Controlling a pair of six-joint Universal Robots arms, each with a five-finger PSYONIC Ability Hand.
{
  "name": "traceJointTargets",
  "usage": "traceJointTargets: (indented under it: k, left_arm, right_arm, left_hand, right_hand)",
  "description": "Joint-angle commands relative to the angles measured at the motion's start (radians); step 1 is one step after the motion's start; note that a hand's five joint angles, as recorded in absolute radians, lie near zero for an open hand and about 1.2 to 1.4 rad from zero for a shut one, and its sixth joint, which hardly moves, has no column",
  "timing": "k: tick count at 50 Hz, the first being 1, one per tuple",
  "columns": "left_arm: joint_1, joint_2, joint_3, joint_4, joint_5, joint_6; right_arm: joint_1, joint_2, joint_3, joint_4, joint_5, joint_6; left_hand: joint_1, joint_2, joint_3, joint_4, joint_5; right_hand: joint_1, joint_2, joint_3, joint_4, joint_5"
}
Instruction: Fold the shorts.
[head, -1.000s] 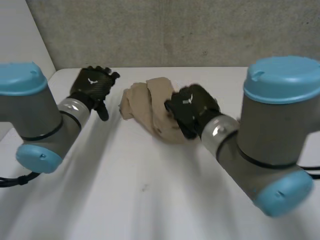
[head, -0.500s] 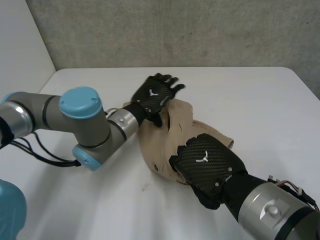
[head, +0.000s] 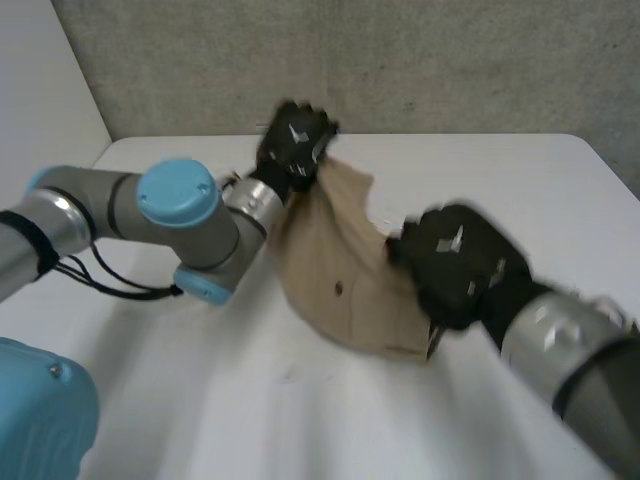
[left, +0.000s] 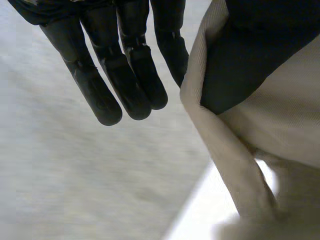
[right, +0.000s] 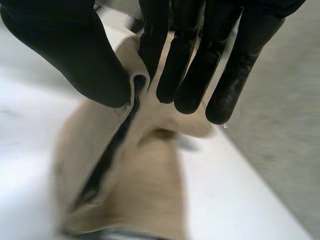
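Observation:
The tan shorts (head: 335, 262) hang lifted off the white table (head: 180, 400), stretched between my two hands. My left hand (head: 295, 140) is raised at the back and grips the shorts' upper edge. In the left wrist view its straight fingers (left: 125, 75) lie against a folded edge of the shorts (left: 280, 115), pinching it. My right hand (head: 455, 262) holds the other end, lower and nearer. In the right wrist view its thumb (right: 75, 60) and fingers pinch a rim of the shorts (right: 145, 190), which sag below it.
My left arm's blue-capped elbow (head: 178, 195) bends over the table's left part. A grey concrete wall (head: 420, 60) runs close behind the table's far edge. The table's right edge (head: 610, 165) lies beyond my right hand.
The left hand has taken hold of the shorts' edge and risen toward the back. The right hand has moved right and nearer, so the shorts are off the table and spread between them.

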Motion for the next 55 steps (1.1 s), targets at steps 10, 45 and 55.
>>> traceJointTargets:
  k: [10, 45, 55]
  left_arm:
    - [0.037, 0.408, 0.038, 0.141, -0.236, 0.179]
    - [-0.052, 0.668, -0.987, -0.285, -0.258, 0.218]
    - [0.093, 0.790, -1.048, -0.356, -0.197, -0.190]
  right_arm:
    - [-0.046, 0.263, -0.688, -0.509, 0.285, 0.068]
    - [-0.122, 0.327, 0.035, -0.292, 0.136, 0.066]
    - [-0.191, 0.325, 0.067, -0.309, 0.087, 0.160]
  left_hand:
    - [0.237, 0.201, 0.210, 0.204, 0.264]
    - [-0.869, -0.905, -0.896, -0.902, -0.842]
    - [-0.939, -0.976, -0.967, -0.973, -0.913]
  right_hand:
    - [0.436, 0.219, 0.213, 0.206, 0.239]
    - [0.436, 0.219, 0.213, 0.206, 0.239]
    - [0.436, 0.219, 0.213, 0.206, 0.239]
